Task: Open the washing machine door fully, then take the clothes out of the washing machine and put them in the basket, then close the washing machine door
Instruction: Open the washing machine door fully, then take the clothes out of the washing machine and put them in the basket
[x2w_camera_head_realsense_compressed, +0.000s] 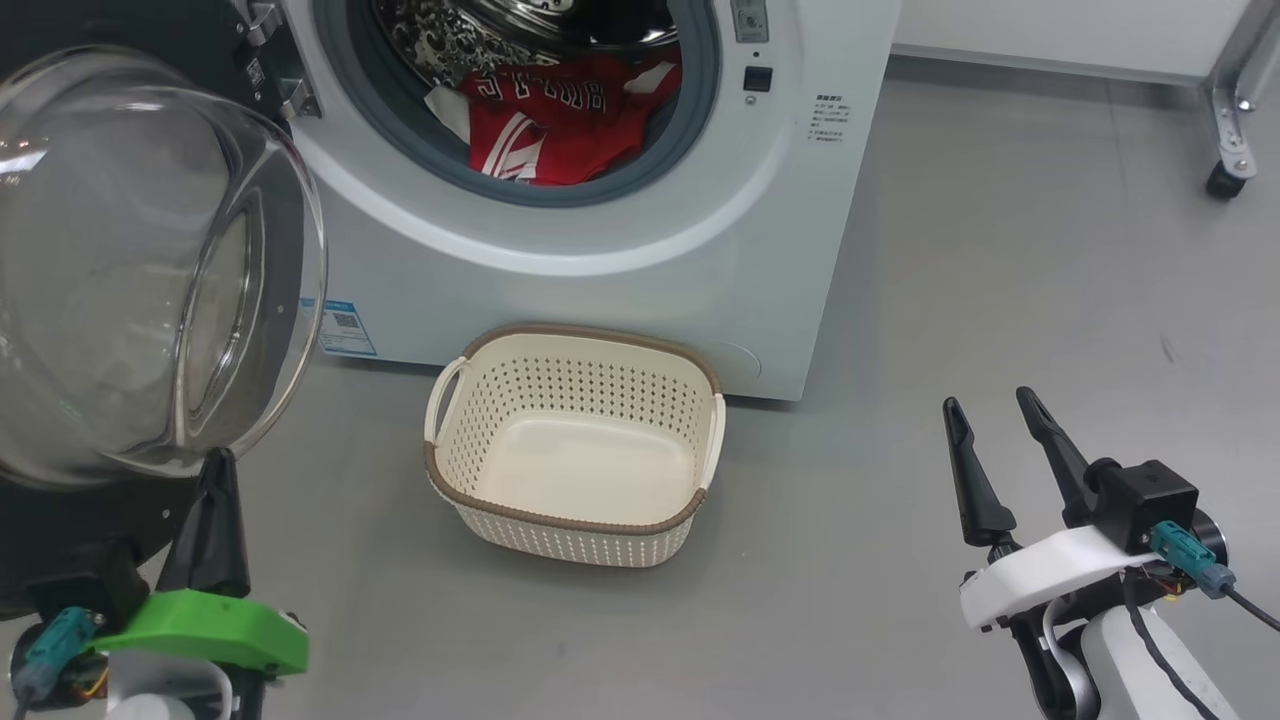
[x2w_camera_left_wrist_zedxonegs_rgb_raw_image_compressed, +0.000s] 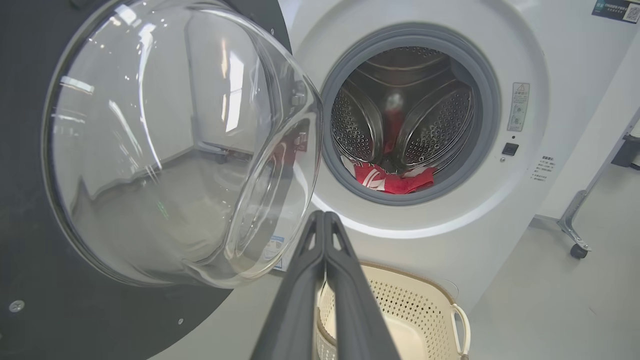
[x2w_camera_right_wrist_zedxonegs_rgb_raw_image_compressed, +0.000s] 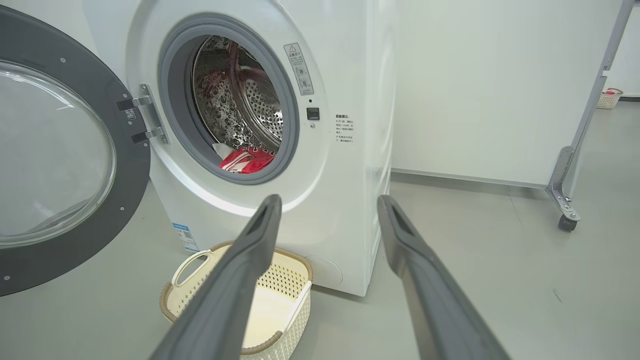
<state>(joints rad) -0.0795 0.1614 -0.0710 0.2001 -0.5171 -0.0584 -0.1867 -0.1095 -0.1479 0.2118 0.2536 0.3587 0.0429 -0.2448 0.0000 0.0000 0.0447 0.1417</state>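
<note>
Two pincers low before the washing machine (x2w_camera_head_realsense_compressed: 650, 270): left pincer (x2w_camera_head_realsense_compressed: 218, 458) pressed together near the lower rim of the swung-open washing machine door (x2w_camera_head_realsense_compressed: 150, 270), right pincer (x2w_camera_head_realsense_compressed: 988, 402) spread apart; the clothes (x2w_camera_head_realsense_compressed: 570, 125) lie at the drum (x2w_camera_head_realsense_compressed: 480, 30) mouth, the basket (x2w_camera_head_realsense_compressed: 590, 335) stands upright on the floor (x2w_camera_head_realsense_compressed: 1000, 250) just before the machine

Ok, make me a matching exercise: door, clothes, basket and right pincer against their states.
1. door
2. clothes
3. basket
4. right pincer

A. empty, on the floor
B. jaws apart, holding nothing
C. swung wide on its hinges
D. lying in the drum

Pairs: 1-C, 2-D, 3-A, 4-B
</note>
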